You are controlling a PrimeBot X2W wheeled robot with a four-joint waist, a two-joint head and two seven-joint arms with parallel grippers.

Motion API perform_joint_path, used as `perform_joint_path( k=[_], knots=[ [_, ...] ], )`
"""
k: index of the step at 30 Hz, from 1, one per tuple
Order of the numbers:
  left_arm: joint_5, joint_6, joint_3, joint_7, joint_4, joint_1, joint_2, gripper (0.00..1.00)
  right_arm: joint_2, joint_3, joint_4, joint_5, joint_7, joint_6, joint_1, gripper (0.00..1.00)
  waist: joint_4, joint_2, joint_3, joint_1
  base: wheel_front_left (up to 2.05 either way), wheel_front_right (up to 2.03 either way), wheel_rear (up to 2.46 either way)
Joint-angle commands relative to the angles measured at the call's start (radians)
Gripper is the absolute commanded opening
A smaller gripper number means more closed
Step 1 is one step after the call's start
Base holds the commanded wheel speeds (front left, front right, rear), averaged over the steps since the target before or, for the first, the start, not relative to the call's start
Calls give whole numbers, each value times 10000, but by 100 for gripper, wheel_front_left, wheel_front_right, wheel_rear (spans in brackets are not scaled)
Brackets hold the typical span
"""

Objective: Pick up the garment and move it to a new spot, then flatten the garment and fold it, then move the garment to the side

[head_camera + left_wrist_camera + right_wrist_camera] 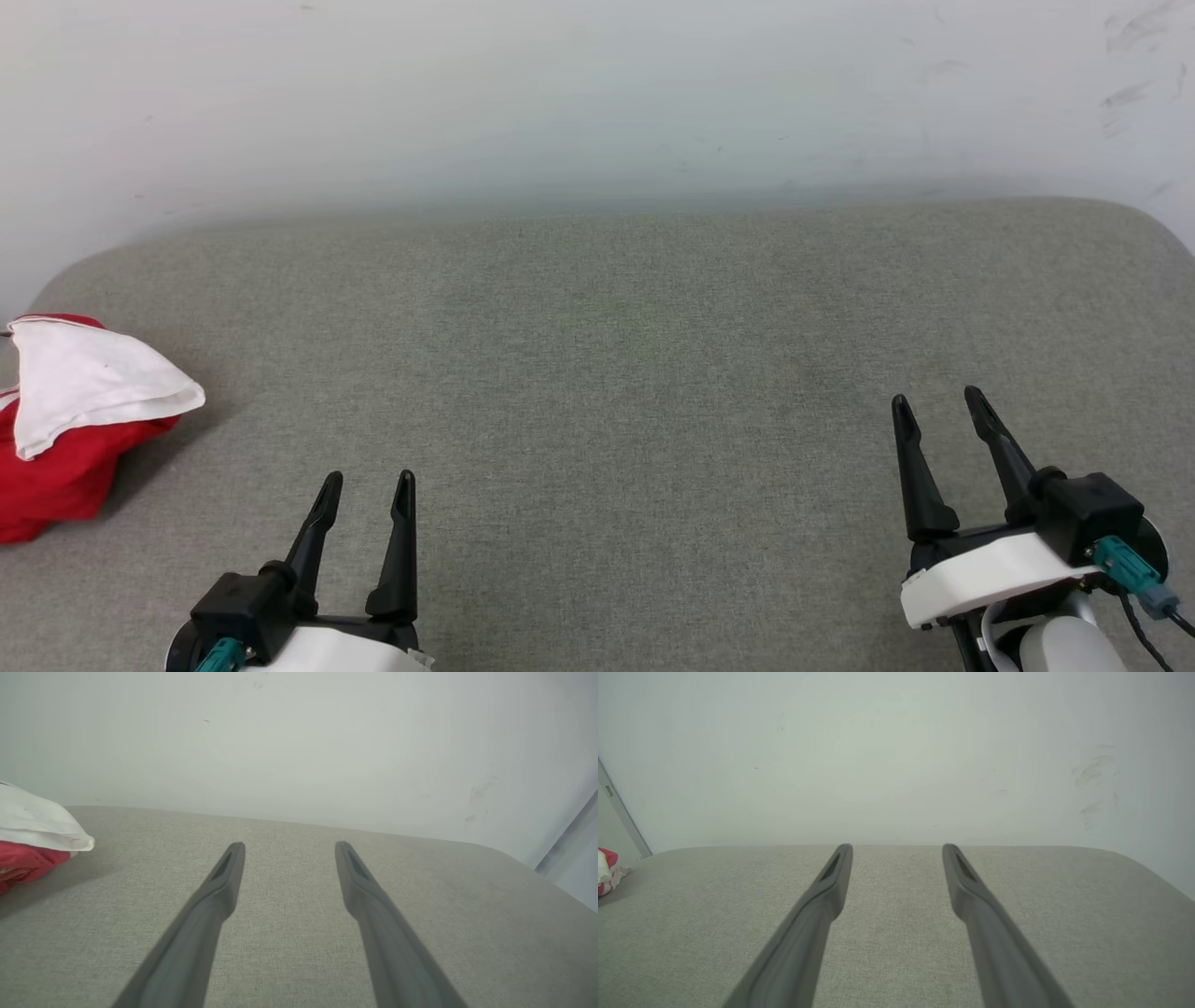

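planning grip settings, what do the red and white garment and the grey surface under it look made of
The garment: soft cloth, probably a knit, matte; it lies crumpled in loose folds. The grey surface: woven upholstery cloth, matte, likely padded; a fine flecked weave shows and its far corners are rounded.

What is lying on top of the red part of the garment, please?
A white fold of the garment itself drapes over its bunched red cloth. Whatever lies beneath that fold is covered and cannot be seen.
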Motion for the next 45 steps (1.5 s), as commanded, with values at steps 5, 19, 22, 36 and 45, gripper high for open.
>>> perform_joint_path(
  k=[5,19,22,36,45],
  knots=[
    [389,-21,-22,-173,-32,9,-5,100,-12,87,-28,-403,-163,-3,-140,100,-15,0,11,0,0,0,0],
    [217,-24,192,-154,184,-162,-5,100,-12,408,65,-4,-149,-3,-41,100,467,0,16,0,0,0,0],
    [277,-25,335,-154,227,-149,-3,100,-11,494,84,-58,-149,-3,8,100,766,0,2,0,0,0,0],
    [574,-26,631,-154,309,104,-7,100,-11,1062,276,110,-149,-5,233,100,2493,0,-250,0,0,0,0],
    [668,-26,620,-154,266,295,61,100,-11,1376,377,304,-149,-5,345,100,3456,0,-474,0,0,0,0]
  ],
)
